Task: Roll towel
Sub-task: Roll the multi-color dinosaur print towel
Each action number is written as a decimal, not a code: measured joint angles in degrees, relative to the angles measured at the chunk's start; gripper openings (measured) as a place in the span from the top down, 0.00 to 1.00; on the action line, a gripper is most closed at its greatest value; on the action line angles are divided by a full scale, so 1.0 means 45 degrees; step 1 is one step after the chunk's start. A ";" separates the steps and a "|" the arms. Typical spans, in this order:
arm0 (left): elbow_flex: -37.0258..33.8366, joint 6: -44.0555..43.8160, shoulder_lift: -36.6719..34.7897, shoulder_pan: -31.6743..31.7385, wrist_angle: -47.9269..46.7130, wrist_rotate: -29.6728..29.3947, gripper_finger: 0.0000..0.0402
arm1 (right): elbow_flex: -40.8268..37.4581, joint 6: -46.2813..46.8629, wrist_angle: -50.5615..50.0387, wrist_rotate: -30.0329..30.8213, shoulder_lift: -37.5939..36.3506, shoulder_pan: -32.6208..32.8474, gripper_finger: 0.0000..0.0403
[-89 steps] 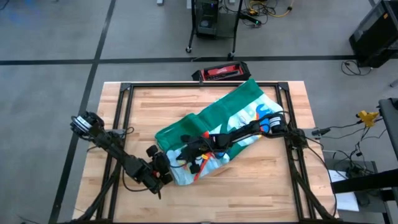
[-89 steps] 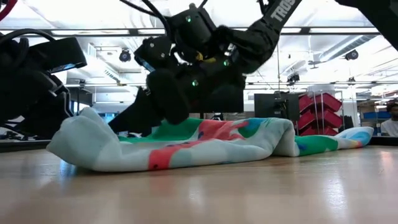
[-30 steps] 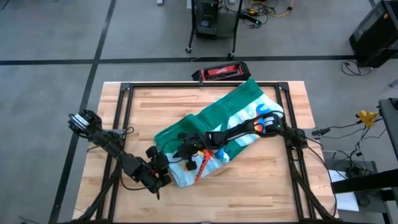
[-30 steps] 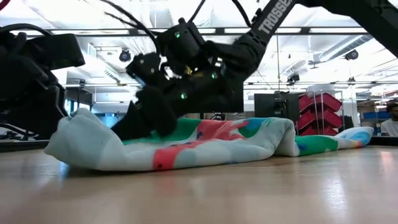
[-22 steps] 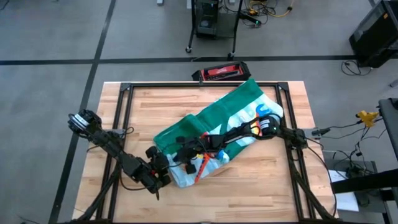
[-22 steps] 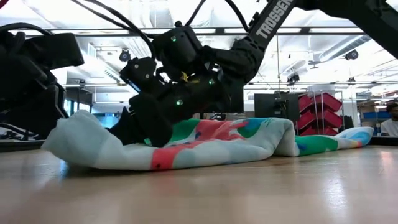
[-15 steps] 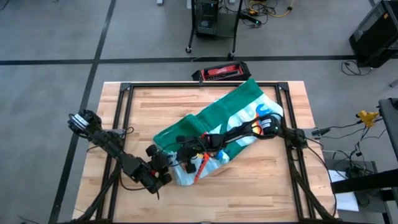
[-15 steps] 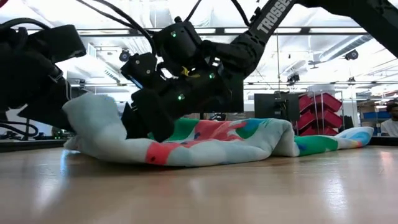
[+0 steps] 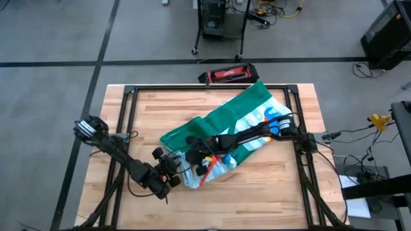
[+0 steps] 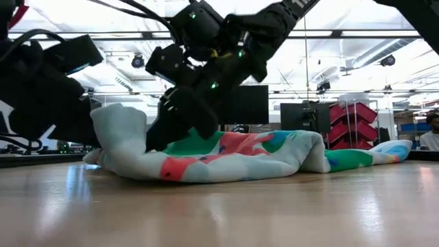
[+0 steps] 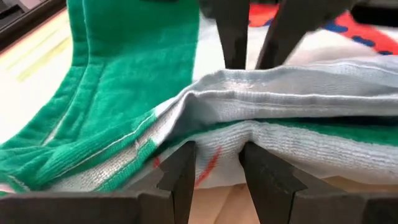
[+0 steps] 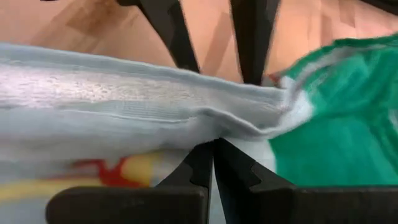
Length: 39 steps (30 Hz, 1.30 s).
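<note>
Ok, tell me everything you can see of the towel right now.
The towel is soft terry: a pale face with red, blue and green prints, green border and back. It lies bunched in thick folds across the table. Its near end is lifted into a hump. The left pincer pinches that end's folded edge, and the right pincer is shut on it too.

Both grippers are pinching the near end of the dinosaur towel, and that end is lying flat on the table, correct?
Not flat. The low view shows the end of the towel lifted off the table into a raised fold. The rest holds: the left gripper and right gripper both pinch it.
</note>
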 joint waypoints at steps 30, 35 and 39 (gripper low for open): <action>0.0044 0.4098 0.0797 0.0690 0.3444 0.0529 0.70 | -0.0401 0.0064 -0.1532 0.1994 -0.0571 0.0643 1.00; 0.0097 0.4392 0.0792 0.0685 0.3563 0.0790 0.70 | -0.0416 -0.0337 -0.2197 0.2418 -0.1312 0.0613 1.00; 0.0097 0.4446 0.0792 0.0685 0.3536 0.0851 0.70 | -0.0565 -0.1001 -0.1930 0.2081 -0.1990 0.0991 1.00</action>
